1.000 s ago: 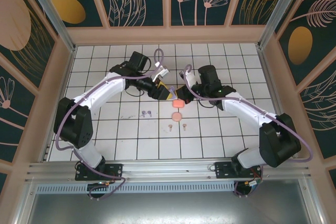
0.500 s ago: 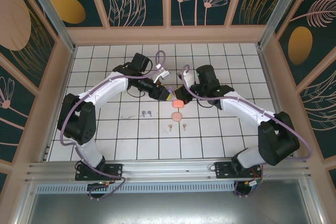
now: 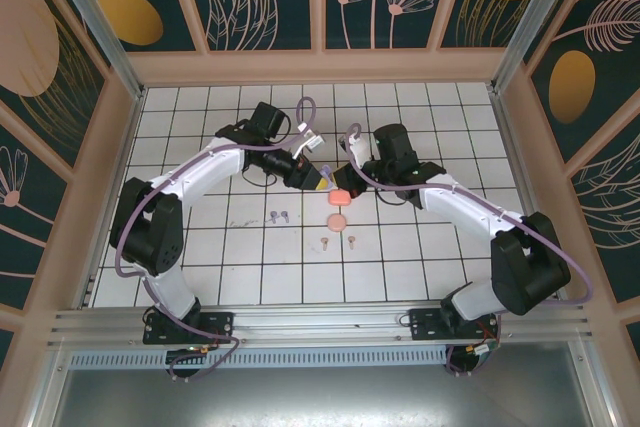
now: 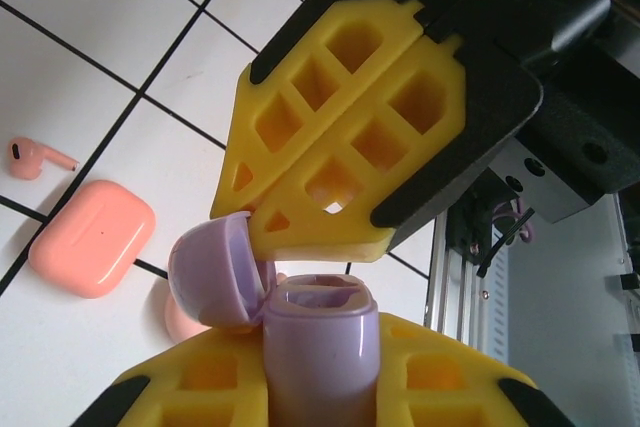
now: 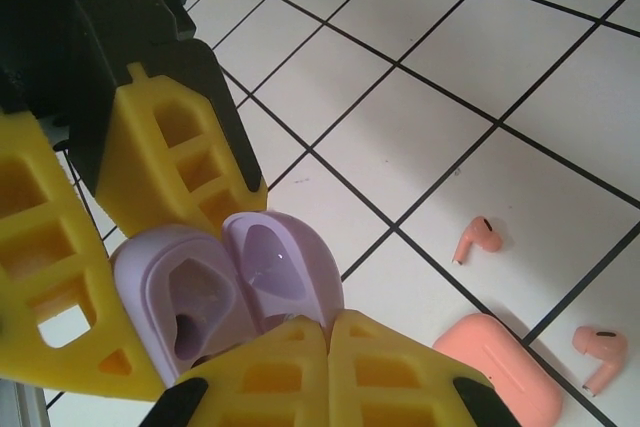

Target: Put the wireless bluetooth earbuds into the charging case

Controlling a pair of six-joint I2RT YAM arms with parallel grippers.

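My left gripper (image 4: pixel 318 372) (image 3: pixel 316 180) is shut on the lilac charging case (image 4: pixel 320 347), which stands upright with its lid (image 4: pixel 212 269) swung open. My right gripper (image 5: pixel 328 325) (image 3: pixel 345 173) is shut with nothing between its fingers, and its tips rest against the open lid (image 5: pixel 278 262). The case's sockets (image 5: pixel 185 312) look empty. Two lilac earbuds (image 3: pixel 279 215) lie on the tiles in front of the left gripper. Coral-pink earbuds (image 5: pixel 478 237) (image 5: pixel 598 347) lie loose beside a coral case (image 5: pixel 500 367).
A coral case (image 3: pixel 340 197) and a paler pink case (image 3: pixel 338 221) lie just in front of the two grippers. Two pink earbuds (image 3: pixel 338 240) lie nearer the arm bases. Wooden walls fence in the white tiled floor (image 3: pixel 440 247).
The left gripper's jaws have closed onto the lilac case. The left arm's elbow has shifted slightly; the right gripper stays shut at the lid.
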